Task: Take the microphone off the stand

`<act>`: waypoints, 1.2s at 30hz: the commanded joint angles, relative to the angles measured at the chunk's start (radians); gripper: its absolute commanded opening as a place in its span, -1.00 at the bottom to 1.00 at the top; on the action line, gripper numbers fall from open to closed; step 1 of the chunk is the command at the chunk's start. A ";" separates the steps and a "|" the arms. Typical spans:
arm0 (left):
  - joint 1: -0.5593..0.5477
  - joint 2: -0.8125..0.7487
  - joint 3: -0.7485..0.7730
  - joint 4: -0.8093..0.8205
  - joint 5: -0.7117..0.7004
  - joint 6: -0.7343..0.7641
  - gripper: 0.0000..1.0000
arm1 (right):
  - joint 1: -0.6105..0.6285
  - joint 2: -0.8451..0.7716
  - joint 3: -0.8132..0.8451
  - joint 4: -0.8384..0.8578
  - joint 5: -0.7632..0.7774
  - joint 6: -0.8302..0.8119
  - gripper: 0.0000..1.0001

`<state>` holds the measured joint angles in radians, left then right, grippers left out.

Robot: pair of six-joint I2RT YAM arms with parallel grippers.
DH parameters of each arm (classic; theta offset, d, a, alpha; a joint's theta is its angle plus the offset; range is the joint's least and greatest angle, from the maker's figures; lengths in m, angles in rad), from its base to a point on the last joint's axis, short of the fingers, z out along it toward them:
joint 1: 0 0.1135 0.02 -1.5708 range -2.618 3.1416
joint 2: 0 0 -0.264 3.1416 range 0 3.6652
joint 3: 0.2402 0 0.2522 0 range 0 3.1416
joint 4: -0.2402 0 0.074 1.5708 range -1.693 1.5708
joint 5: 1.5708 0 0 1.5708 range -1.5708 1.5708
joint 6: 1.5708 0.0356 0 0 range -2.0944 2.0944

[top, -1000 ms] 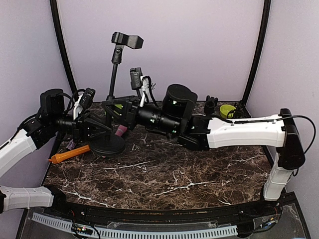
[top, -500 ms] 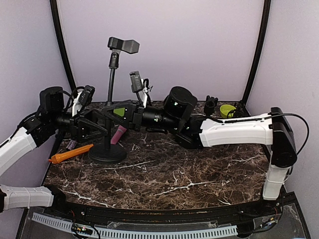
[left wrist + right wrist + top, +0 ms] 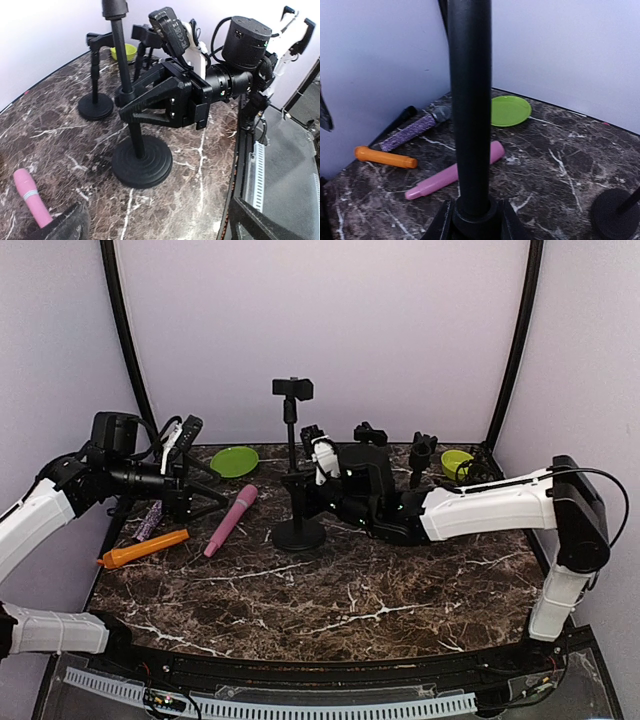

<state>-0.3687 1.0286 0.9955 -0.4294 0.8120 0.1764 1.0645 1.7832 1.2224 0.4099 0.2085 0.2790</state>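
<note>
Center frame, right gripper (image 3: pixel 298 490) clamps the microphone stand (image 3: pixel 298 534) pole; at left, left gripper (image 3: pixel 215 488) gapes wide, pink microphone (image 3: pixel 230 521) lying beside it

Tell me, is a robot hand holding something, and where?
The right gripper grips the black stand by its pole, well above the round base. The left gripper is open, holding nothing; the pink microphone lies on the table.
</note>
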 commanded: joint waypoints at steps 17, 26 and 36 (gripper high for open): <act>0.069 -0.045 0.026 -0.071 -0.080 0.121 0.97 | -0.108 0.360 -0.022 0.579 0.363 -0.188 -1.00; 0.070 -0.050 0.035 -0.073 -0.079 0.134 0.98 | -0.079 0.306 -0.129 0.576 0.378 -0.194 0.52; 0.080 -0.045 0.063 -0.111 -0.079 0.130 0.98 | -0.023 -0.022 -0.358 0.415 0.252 -0.165 1.00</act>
<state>-0.2977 0.9993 1.0164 -0.5003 0.7208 0.2962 1.0237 1.9141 0.9089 0.8734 0.5301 0.0994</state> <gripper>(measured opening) 0.988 0.999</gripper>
